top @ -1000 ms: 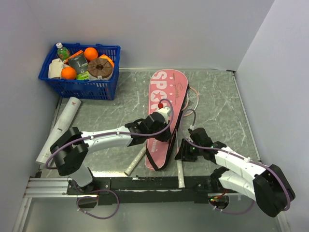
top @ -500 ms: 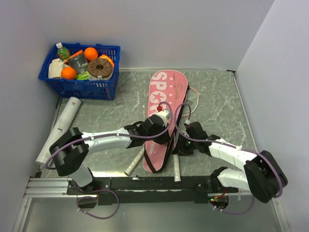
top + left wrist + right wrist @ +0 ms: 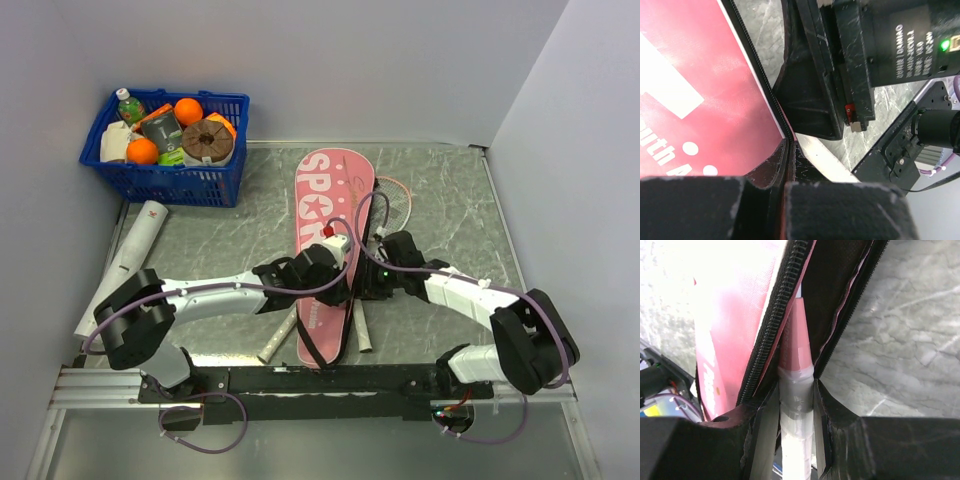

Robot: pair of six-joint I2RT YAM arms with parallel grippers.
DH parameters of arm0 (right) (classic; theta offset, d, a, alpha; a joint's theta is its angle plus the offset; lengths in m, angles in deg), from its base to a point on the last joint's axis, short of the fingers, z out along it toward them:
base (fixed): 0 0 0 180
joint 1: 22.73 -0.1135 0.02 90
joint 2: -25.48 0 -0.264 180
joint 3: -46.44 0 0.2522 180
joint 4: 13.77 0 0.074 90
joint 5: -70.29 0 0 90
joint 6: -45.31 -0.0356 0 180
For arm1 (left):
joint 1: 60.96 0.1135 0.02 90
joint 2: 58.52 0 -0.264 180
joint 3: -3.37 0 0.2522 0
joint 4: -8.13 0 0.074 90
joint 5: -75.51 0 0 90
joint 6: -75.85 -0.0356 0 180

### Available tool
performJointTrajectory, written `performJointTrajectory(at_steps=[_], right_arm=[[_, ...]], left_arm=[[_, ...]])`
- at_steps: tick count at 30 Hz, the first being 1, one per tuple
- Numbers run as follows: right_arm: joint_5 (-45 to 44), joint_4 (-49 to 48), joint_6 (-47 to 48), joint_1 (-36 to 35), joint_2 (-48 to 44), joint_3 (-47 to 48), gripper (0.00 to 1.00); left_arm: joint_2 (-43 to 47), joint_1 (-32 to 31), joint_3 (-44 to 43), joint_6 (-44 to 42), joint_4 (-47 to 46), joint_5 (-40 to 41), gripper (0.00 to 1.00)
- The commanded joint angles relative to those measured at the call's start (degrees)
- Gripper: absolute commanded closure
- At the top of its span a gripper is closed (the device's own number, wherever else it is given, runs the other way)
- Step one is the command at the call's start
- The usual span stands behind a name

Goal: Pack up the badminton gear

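The pink racket bag lettered "SPORT" lies lengthwise mid-table. My left gripper is shut on its black zip edge, holding the side open. My right gripper is shut on a racket's whitish handle; the racket's pink cone points into the bag's opening. That handle's end sticks out toward me, and the other racket's head shows past the bag's right edge. A second racket handle lies left of the bag. The white tube lies at the left. No shuttlecocks are in view.
A blue plastic basket of groceries stands at the back left corner. Walls close the table at the left, back and right. The black rail with the arm bases runs along the near edge.
My right gripper moved left and away from me. The bag slid left and slightly toward me, and the racket handle shifted left, closer to the bag's side.
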Motion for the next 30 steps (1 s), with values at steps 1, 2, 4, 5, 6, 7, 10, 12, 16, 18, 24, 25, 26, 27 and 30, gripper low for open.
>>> performJointTrajectory(at_steps=[1, 2, 4, 5, 6, 7, 10, 12, 16, 18, 24, 25, 26, 27, 30], right_arm=[[2.39, -9.1, 0.73, 0.89, 0.71, 5.41, 1.0], [2.74, -9.19, 0.55, 0.89, 0.89, 5.42, 0.93], [2.83, -9.19, 0.55, 0.89, 1.07, 4.89, 0.81], [2.92, -9.19, 0.64, 0.81, 1.07, 4.54, 0.72], [2.83, -9.1, 0.72, 0.89, 0.98, 3.67, 0.68], [2.92, -9.01, 0.81, 0.81, 0.46, 3.05, 0.64], [2.65, -8.49, 1.07, 0.89, -1.12, 1.38, 0.53], [2.57, -7.17, 1.34, 0.89, -2.09, 0.85, 0.49], [1.34, -3.92, 2.21, 0.81, -6.56, 0.14, 0.45], [0.02, -0.86, 2.83, 0.89, -8.33, -0.12, 0.44], [-1.57, 7.41, 4.68, 0.89, -15.71, -1.7, 0.44], [-0.96, 7.86, 4.68, 0.89, -16.33, -2.31, 0.45], [-0.25, 7.95, 4.59, 0.81, -17.03, -3.97, 0.45], [0.88, 7.95, 4.07, 0.81, -18.26, -4.77, 0.45], [3.26, 6.64, 2.84, 0.72, -20.54, -8.46, 0.45]], left_arm=[[1.3, -0.81, 0.81, 0.51, -3.62, -3.21, 0.99], [0.87, -0.81, 0.9, 0.51, -3.62, -2.94, 0.99], [0.51, -0.81, 0.9, 0.25, -3.7, -2.77, 0.99], [0.42, -0.81, 0.9, 0.07, -3.53, -2.07, 0.99], [0.42, -0.81, 0.72, -0.11, -3.09, -1.71, 0.99], [0.68, -0.81, 0.46, -0.37, -2.74, -1.45, 0.99], [1.47, -0.73, -0.42, -1.34, -0.99, -0.04, 0.99], [2.09, -0.55, -0.86, -2.3, 0.07, 1.09, 0.99], [4.19, 0.15, -1.04, -3.36, 3.23, 1.37, 0.99], [5.08, 0.59, -0.69, -3.53, 3.76, 1.37, 0.99], [8.24, 1.47, 2.03, -3.36, 4.82, 4.0, 0.98], [8.51, 1.56, 2.3, -3.19, 4.73, 3.83, 0.98], [8.42, 1.56, 2.48, -3.01, 4.82, 3.83, 0.99], [8.59, 1.56, 2.83, -2.92, 4.73, 3.74, 0.99], [8.6, 1.56, 3.36, -2.48, 3.94, 3.39, 0.99]])
